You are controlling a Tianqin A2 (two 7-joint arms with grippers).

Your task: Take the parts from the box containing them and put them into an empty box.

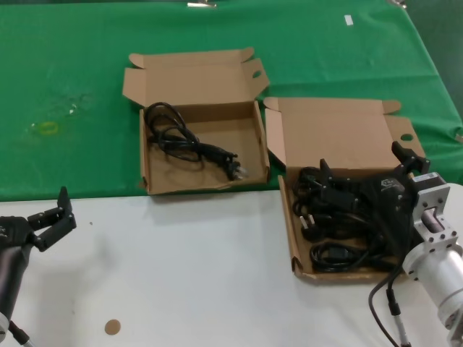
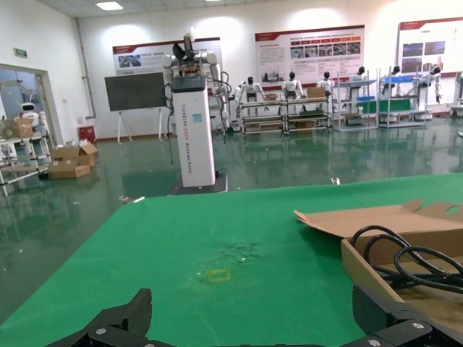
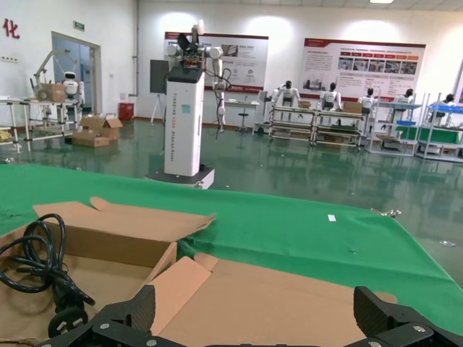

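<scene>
Black power cords (image 1: 340,217): lying piled in the brown cardboard box on the right (image 1: 289,224), on the white table (image 1: 181,275).
Right gripper (image 1: 365,170): hovering over that pile, fingers spread wide, gripping nothing.
Left cardboard box (image 1: 145,170): holding one black coiled cord (image 1: 184,141).
Left gripper (image 1: 54,217): waiting open and empty at the table's near left.

One black cable (image 1: 189,141) lies in the left box (image 1: 199,123); more cables (image 1: 333,217) fill the right box (image 1: 340,144).

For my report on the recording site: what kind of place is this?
Probably a robotics lab or showroom hall: humanoid robots stand along the far wall beside shelves, under big info posters, with a shiny green floor.
</scene>
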